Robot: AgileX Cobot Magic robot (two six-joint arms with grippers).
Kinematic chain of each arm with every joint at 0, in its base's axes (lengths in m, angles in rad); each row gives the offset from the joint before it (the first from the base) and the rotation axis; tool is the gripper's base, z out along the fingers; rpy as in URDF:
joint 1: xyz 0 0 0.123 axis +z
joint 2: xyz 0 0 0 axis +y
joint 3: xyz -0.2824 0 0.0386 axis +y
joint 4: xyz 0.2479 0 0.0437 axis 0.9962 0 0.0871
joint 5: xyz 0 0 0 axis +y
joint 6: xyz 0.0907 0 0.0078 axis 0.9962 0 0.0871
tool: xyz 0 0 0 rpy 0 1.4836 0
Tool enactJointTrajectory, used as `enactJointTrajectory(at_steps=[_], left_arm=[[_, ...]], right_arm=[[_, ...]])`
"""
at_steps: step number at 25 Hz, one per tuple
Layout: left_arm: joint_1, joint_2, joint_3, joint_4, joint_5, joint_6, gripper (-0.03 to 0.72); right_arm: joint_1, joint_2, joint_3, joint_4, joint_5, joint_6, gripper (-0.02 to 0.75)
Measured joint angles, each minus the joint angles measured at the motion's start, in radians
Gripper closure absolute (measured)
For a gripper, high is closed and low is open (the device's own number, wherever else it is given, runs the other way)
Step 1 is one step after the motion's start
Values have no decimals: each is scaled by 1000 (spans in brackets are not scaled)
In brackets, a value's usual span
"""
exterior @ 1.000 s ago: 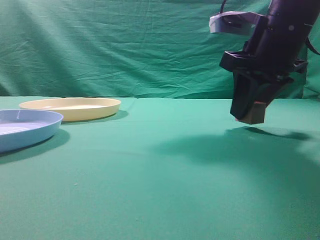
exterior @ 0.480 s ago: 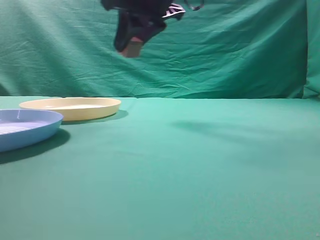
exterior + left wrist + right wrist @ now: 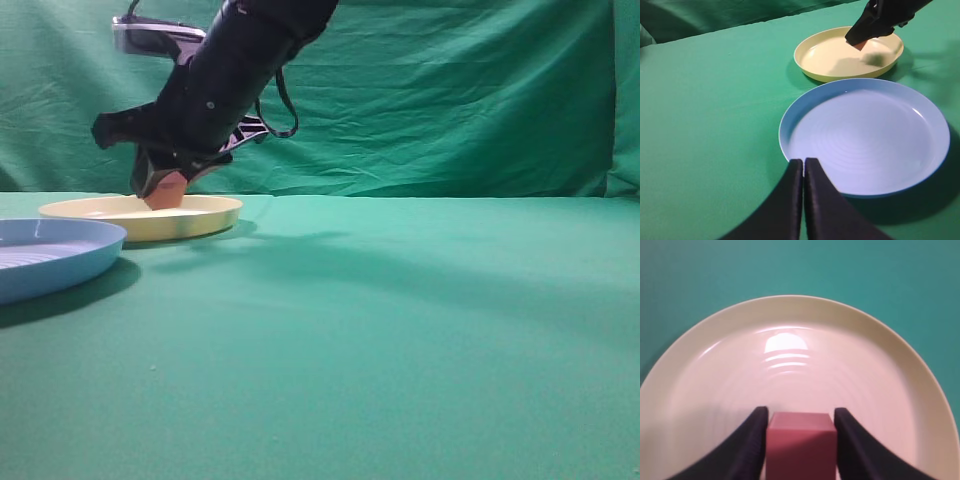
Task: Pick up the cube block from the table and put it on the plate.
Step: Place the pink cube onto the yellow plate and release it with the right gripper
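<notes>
My right gripper [image 3: 160, 188] reaches across to the left and is opening around the small reddish-brown cube block [image 3: 166, 189]. The cube is low over the cream plate [image 3: 205, 214], at about rim height. In the right wrist view the cube [image 3: 801, 442] sits between both black fingers [image 3: 747, 445] above the plate's inner surface [image 3: 790, 365]; whether it touches the plate cannot be told. The left wrist view shows the cube [image 3: 860, 44] and plate [image 3: 825, 57] from afar. My left gripper [image 3: 803, 161] is shut and empty, near the blue plate.
A light blue plate [image 3: 50, 255] lies on the green table [image 3: 400, 350] in front of the cream plate, close to it; it also shows in the left wrist view [image 3: 865, 135]. A wrinkled green backdrop [image 3: 450, 100] hangs behind.
The right arm carried the cube from low on the right, up and across to the left, then down over the cream plate.
</notes>
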Motion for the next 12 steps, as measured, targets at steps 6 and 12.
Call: enactJointTrajectory(at_steps=[6, 12], left_arm=[[0, 0, 0, 0, 0, 0, 688], [0, 0, 0, 0, 0, 0, 688]], right_arm=[[2, -2, -4, -4, 18, -4, 95], [-33, -167, -26, -47, 347, 2, 295]])
